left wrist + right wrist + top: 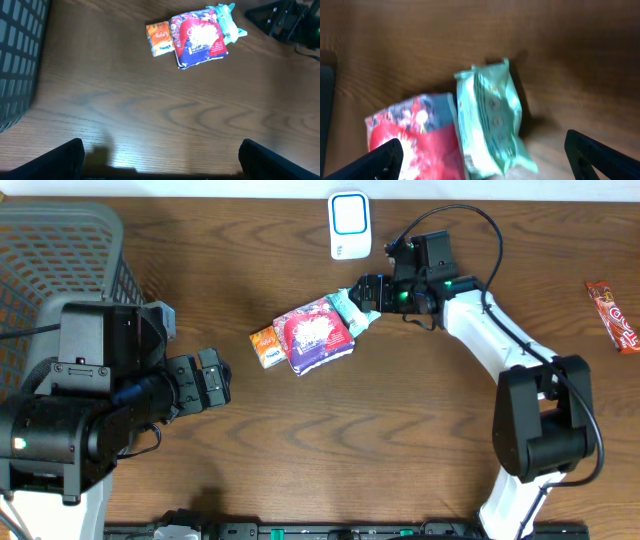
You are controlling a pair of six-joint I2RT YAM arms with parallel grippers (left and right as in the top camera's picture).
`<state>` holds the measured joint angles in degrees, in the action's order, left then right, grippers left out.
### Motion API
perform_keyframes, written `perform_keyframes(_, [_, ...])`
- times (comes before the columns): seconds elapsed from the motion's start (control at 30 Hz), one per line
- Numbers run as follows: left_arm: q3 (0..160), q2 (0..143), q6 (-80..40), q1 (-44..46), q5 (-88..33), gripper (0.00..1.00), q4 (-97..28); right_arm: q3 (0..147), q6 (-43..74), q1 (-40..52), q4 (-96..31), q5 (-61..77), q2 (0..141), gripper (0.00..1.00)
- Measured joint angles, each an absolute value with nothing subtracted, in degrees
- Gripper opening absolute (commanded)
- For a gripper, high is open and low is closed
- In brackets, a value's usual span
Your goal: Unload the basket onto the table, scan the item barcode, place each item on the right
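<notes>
Three clustered packets [318, 335], one scanner [350, 225], one basket [60, 240].

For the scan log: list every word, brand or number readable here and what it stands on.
None can be read.
orange packet: script logo, blurred.
red pouch: white print, blurred.
teal packet: print too small.
red wrapper: white lettering, too small.

overhead looks straight down on whole table [400, 440], left wrist cam high up looking down with the packet cluster [200, 37] small near the top of its view, right wrist cam close above same cluster, all 3 share it
</notes>
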<state>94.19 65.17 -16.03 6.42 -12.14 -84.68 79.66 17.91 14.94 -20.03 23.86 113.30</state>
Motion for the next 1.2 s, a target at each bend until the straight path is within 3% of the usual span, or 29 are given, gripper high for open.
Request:
perform_keyframes(0.1, [94.19, 65.17, -16.03, 6.42, -12.16, 0.98, -84.66, 79.66, 18.37, 15.35, -17.06, 24.82, 116.01, 0.95])
perform_keyframes(0.2, [94.19, 65.17, -16.03, 6.42, -12.16, 0.98, -84.68, 79.66, 18.76, 15.64, -15.84, 26.79, 119.02, 0.82])
perform_keyframes(0.3, [94.19, 65.17, -16.03, 6.42, -12.16, 0.98, -84.68, 79.64, 19.14, 15.68, -16.01, 27.99, 121.4, 0.59])
perform_keyframes(0.4, [94.19, 65.17, -16.03, 6.42, -12.16, 0.98, -84.66, 79.64, 19.73, 15.68, -16.25, 28.8, 122.69, 0.49])
perform_keyframes(0.53, [94.19, 65.17, -16.03, 6.42, -12.14, 0.98, -84.66, 79.64, 19.88, 15.84, -16.32, 29.76, 122.76, 0.16])
perform_keyframes(0.6, [94.19, 65.17, -16.03, 6.42, -12.14, 0.98, -84.66, 79.64, 19.92, 15.94, -16.25, 29.95, 122.76, 0.05])
perform_keyframes(0.77, [94.19, 65.17, -16.03, 6.42, -12.14, 0.98, -84.66, 80.53, 18.98, 15.33, -19.16, 30.48, 122.72, 0.01])
perform_keyframes(0.93, [94.19, 65.17, -16.01, 6.42, -12.16, 0.98, -84.68, 84.03, 15.25, 12.16, -33.45, 26.74, 120.9, 0.01])
perform_keyframes(1.2, [94.19, 65.17, -16.03, 6.42, -12.16, 0.98, -84.68, 91.31, 8.27, 4.34, -52.97, -1.08, 114.34, 0.01])
